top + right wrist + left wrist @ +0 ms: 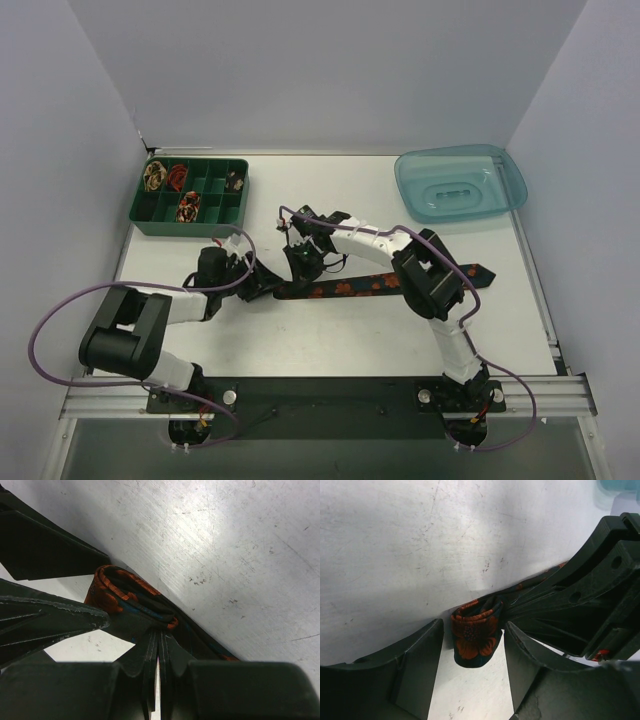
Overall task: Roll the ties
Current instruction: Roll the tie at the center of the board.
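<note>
Left gripper (472, 630) fingers crowd the bottom of the left wrist view, jaws apart, flanking the rolled end of the dark floral tie (472, 647); whether they press it, cannot tell; top view, upper left: green tray (186, 229) holding small coiled ties (187, 207) in several compartments; centre: right gripper (159, 637) closed, tips pinching the roll; tie's unrolled length lies flat on the table (330, 340), running right to its pointed end; upper right: blue tub (505, 195).
</note>
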Robot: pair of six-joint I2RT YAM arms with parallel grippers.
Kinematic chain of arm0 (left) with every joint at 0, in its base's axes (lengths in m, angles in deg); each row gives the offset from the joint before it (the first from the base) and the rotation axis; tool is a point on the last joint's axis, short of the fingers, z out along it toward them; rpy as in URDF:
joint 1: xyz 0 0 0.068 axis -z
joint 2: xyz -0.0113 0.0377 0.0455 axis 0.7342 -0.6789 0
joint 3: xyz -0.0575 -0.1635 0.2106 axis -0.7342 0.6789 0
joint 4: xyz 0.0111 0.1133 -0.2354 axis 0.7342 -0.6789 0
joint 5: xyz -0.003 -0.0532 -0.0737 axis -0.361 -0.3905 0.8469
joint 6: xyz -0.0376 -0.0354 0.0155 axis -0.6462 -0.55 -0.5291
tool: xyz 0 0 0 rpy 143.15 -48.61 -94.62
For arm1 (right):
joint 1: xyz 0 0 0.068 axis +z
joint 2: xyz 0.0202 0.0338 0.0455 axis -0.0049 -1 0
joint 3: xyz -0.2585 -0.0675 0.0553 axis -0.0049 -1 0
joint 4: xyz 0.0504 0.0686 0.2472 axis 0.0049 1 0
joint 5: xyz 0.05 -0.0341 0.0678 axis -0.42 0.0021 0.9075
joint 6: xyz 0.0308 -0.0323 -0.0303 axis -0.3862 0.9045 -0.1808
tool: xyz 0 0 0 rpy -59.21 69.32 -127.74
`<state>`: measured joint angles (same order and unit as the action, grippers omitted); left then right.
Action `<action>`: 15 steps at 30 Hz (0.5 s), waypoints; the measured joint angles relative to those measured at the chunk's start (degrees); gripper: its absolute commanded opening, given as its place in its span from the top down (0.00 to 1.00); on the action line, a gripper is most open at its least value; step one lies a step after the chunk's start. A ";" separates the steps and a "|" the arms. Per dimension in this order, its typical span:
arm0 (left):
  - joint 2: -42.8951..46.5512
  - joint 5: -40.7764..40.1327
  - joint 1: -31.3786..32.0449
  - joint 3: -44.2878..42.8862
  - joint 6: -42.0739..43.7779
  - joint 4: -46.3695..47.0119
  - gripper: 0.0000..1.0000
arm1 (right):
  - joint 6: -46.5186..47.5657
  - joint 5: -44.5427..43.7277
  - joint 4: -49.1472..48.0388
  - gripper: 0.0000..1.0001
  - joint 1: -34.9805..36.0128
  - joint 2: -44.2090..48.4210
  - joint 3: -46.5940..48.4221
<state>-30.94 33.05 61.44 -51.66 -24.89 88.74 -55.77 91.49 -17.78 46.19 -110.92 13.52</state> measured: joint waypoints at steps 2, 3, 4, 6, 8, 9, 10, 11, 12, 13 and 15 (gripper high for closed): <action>-1.18 0.50 0.15 0.74 -0.70 3.06 0.40 | -0.04 0.02 -0.09 1.00 0.00 -0.11 0.00; -1.51 0.66 0.31 1.11 -1.07 4.37 0.40 | -0.15 0.04 -0.11 1.00 0.00 -0.17 0.00; -1.70 0.68 0.46 1.40 -1.31 5.29 0.41 | -0.20 0.04 -0.13 1.00 -0.02 -0.22 0.02; -2.19 0.68 0.92 1.97 -1.60 7.17 0.44 | -0.33 0.09 -0.13 1.00 -0.07 -0.24 0.02; -2.47 0.50 1.40 2.14 -1.70 7.82 0.47 | -0.42 0.11 -0.15 1.00 -0.07 -0.26 0.02; -2.64 0.42 1.55 2.21 -1.70 8.11 0.57 | -0.44 0.13 -0.17 1.00 -0.07 -0.28 0.02; -2.93 0.28 1.66 2.21 -1.70 8.46 0.64 | -0.44 0.17 -0.20 1.00 -0.09 -0.31 0.02; -3.32 -0.02 1.75 2.21 -1.68 8.72 0.70 | -0.46 0.26 -0.22 1.00 -0.11 -0.33 0.02; -3.89 -0.31 1.84 2.32 -1.70 8.90 0.82 | -0.59 0.31 -0.24 1.00 -0.13 -0.35 0.02; -4.46 -0.46 1.86 2.54 -1.79 9.31 0.85 | -0.68 0.35 -0.26 1.00 -0.17 -0.35 0.02; -5.07 -0.46 1.86 2.58 -1.97 9.97 0.92 | -0.79 0.46 -0.44 1.00 -0.17 -0.44 0.02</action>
<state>-36.02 32.59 63.30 -49.08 -26.86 98.71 -56.56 91.95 -18.21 46.02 -111.35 13.54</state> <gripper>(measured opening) 0.204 0.037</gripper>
